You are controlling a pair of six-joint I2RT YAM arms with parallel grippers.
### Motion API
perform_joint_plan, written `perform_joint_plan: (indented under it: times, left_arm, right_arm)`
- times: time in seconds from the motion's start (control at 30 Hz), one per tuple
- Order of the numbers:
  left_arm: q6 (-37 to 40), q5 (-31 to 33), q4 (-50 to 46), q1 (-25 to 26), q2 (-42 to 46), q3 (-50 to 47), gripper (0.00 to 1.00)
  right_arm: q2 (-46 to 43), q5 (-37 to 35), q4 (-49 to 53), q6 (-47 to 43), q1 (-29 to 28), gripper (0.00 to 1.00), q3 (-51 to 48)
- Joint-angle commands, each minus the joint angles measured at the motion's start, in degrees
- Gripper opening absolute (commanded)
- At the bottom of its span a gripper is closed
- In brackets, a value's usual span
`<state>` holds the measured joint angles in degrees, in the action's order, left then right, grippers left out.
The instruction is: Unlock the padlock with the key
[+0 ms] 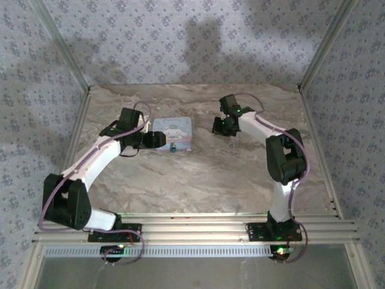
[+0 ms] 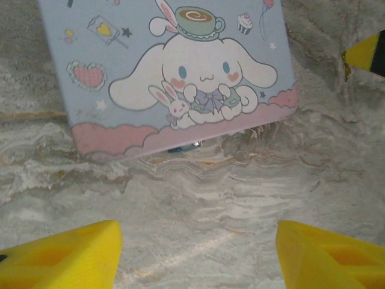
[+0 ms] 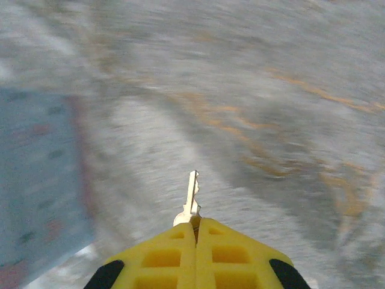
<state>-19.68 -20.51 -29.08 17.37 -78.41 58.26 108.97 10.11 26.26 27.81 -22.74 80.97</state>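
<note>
the right gripper (image 3: 195, 232) is clenched on the head of a small silver key (image 3: 191, 195), the blade sticking straight out past the yellow tips. held that way, the toothed end is free to go into a keyhole. in the top view this arm's end sits right of centre, well apart from the pale blue tin (image 1: 172, 132). only bare marble table (image 1: 198, 180) lies between them, so the way leftward looks open. the padlock (image 1: 172, 148) is the tiny dark teal thing touching the tin's near edge, left of centre in the top view. from the left wrist it is a dark sliver peeking out below the tin's pink lower border, mostly hidden, and its keyhole cannot be made out. the left gripper (image 2: 198, 253) is released, its yellow fingers (image 2: 66, 256) spread to the bottom corners of its view with nothing between them. it points at that same edge, probably placed to steady the lock or the tin for the key. whether it touches the tin's left side cannot be told. room around the lock itself looks tight, with the tin's rim above and the table below, though the near side is open for an approach.
</note>
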Motion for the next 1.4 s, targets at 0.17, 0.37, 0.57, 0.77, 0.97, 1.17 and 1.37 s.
perform_joint_plan:
  times: [0.17,0.37,0.57,0.77,0.97,1.17,1.37]
  left_arm:
    - [-5.2,-6.6,5.1,-4.5,11.3,-1.5,0.67]
    - [-11.3,-9.9,9.7,-5.2,14.2,0.4,0.64]
    - [-20.2,-15.0,21.7,-4.5,15.0,-0.2,0.57]
    - [-19.4,-16.1,24.1,-2.3,14.7,1.1,0.54]
    - [-18.9,-17.6,25.7,-0.6,13.8,0.8,0.52]
    - [-17.2,-19.1,26.7,0.6,13.0,0.5,0.51]
    - [-16.5,-19.4,27.0,1.3,12.8,-0.8,0.49]
  right_arm:
    - [-13.2,18.9,-13.8,-12.5,-2.5,0.00,-4.8]
    - [-19.0,25.7,-16.6,-23.4,-8.4,0.00,-5.3]
    - [-21.3,21.7,-15.8,-31.2,-14.5,0.00,-3.7]
    - [-22.0,16.4,-14.8,-34.4,-18.2,0.00,-2.6]
    - [-23.2,10.1,-14.6,-37.1,-21.2,0.00,-2.6]
    - [-24.0,8.9,-14.7,-37.9,-22.2,0.00,-2.5]
    - [-24.8,8.6,-14.6,-37.8,-22.6,0.00,-2.7]
